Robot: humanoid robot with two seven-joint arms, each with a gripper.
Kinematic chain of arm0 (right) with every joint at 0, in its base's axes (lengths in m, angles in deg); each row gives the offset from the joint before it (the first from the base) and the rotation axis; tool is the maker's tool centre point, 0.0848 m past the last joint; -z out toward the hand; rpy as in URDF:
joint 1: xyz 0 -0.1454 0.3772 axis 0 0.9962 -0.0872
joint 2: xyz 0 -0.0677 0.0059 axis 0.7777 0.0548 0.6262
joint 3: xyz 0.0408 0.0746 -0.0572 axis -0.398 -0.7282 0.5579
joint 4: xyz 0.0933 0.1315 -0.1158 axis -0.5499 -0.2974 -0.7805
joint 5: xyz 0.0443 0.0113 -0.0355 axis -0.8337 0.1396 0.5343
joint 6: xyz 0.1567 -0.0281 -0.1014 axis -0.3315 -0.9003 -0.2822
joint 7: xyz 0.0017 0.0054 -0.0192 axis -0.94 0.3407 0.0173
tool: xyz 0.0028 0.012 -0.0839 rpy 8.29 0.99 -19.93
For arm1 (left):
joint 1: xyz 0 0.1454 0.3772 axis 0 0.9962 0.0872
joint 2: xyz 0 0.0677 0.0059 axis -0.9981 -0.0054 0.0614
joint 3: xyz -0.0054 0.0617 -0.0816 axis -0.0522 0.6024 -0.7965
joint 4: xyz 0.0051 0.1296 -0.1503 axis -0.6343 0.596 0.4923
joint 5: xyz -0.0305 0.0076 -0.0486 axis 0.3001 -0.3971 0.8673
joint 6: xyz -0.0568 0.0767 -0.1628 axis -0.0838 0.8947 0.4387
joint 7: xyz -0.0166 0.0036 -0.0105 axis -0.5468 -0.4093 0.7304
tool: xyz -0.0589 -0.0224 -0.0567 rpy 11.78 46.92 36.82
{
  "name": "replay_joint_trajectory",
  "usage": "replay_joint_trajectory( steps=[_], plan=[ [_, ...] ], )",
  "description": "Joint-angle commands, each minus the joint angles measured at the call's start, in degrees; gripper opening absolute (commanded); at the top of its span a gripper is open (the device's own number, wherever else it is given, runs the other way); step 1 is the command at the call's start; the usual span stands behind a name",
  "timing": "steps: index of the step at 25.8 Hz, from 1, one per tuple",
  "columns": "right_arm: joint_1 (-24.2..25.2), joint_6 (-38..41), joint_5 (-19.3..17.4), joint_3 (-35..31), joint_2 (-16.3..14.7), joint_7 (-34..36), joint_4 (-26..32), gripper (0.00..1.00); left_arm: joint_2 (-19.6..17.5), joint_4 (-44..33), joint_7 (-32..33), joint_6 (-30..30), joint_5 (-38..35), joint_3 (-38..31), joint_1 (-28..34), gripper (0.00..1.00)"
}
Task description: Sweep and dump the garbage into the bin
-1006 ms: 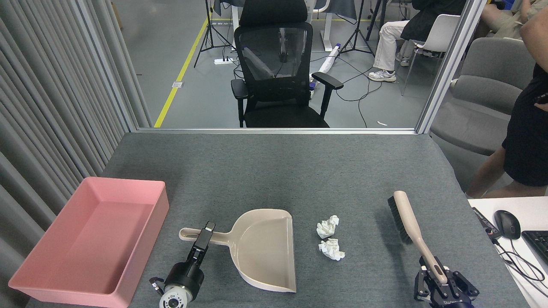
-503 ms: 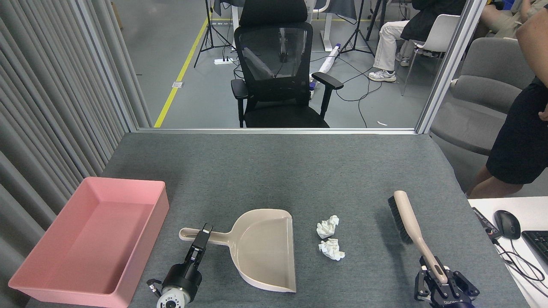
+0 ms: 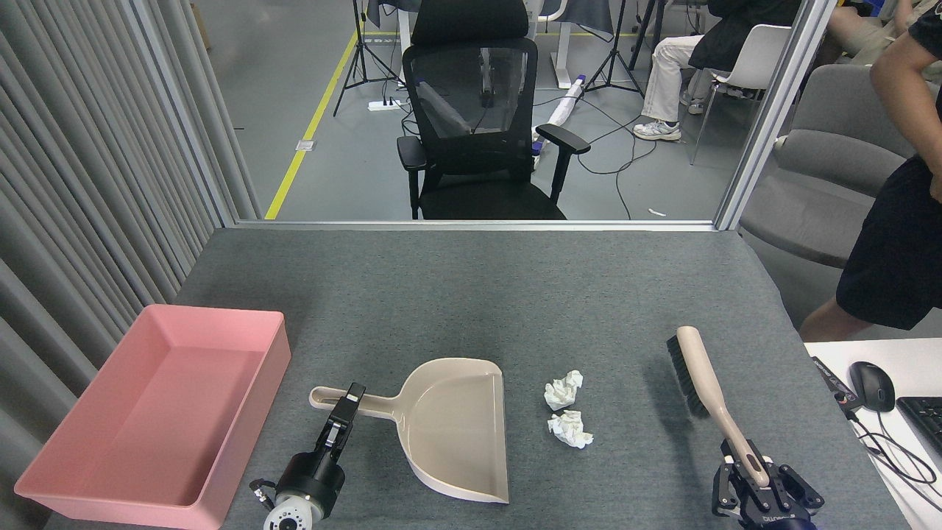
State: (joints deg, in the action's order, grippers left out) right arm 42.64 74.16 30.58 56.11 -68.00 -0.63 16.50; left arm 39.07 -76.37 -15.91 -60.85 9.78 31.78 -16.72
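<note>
The left hand (image 3: pixel 346 412), closed on the dustpan (image 3: pixel 456 430) handle, has eased back slightly, the right hand (image 3: pixel 758 478) grips the brush (image 3: pixel 699 379), while the garbage (image 3: pixel 567 408) lies unswept at the pan's three o'clock, the bin (image 3: pixel 158 416) at nine.

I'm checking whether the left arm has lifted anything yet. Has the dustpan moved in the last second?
Barely. Against the pink bin, the dustpan has shifted only a trace up in view, with the left gripper on its handle.
</note>
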Motion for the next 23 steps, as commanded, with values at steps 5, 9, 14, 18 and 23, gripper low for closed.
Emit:
replay_joint_trajectory(
  steps=[5, 9, 14, 18, 23],
  plan=[
    [0.0, 0.52, 0.0, 0.02, 0.05, -0.26, 0.0, 0.09, 0.1, 0.45, 4.08, -1.02, 0.06, -1.81, 0.01, 0.17],
    [0.17, 1.84, 0.0, 0.28, 0.49, -0.26, 0.88, 0.09, 0.1, 0.54, 4.08, -3.66, 0.15, -2.16, 0.01, 0.17],
    [0.61, 2.37, 0.17, 3.97, 0.84, -0.26, 2.38, 0.09, 0.1, 0.54, 4.26, -4.27, -0.2, -2.07, 0.01, 0.16],
    [1.58, 2.54, 0.17, 5.55, 0.84, -0.09, 2.38, 0.07, 0.1, 0.72, 4.35, -4.1, -0.29, -1.98, 0.09, 0.16],
    [4.39, 2.54, 0.35, 7.05, 1.11, 0.53, 3.87, 0.05, 0.1, 0.89, 4.35, -4.01, -0.29, -1.9, 0.09, 0.16]
  ],
)
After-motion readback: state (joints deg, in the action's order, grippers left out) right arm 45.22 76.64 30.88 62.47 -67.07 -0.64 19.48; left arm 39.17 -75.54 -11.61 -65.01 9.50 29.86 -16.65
